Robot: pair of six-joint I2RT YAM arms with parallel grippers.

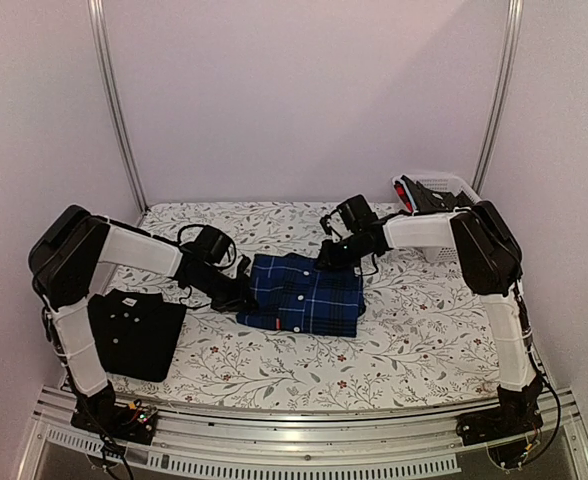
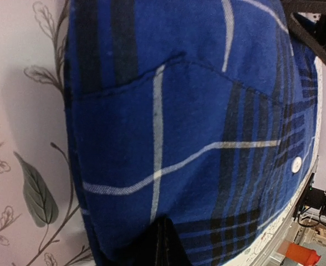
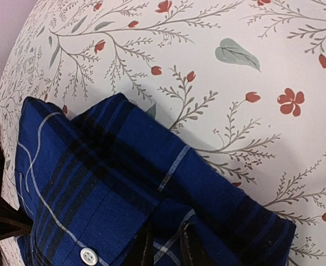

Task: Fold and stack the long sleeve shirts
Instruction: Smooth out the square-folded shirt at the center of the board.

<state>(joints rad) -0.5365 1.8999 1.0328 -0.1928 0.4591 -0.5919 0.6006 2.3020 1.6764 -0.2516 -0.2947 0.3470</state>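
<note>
Blue plaid shirt [image 1: 304, 295] lies between left claw [image 1: 240, 297], clamped on it, and right claw [image 1: 332, 258], now opening.

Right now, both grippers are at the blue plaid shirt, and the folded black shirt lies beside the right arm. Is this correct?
Not quite. The black shirt lies beside the left arm, as the top external view shows. The rest holds.

The floral-clothed table [image 1: 414, 330] bears a folded plaid shirt [image 1: 304, 295], a black shirt [image 1: 134, 335] and a basket [image 1: 444, 186].
</note>
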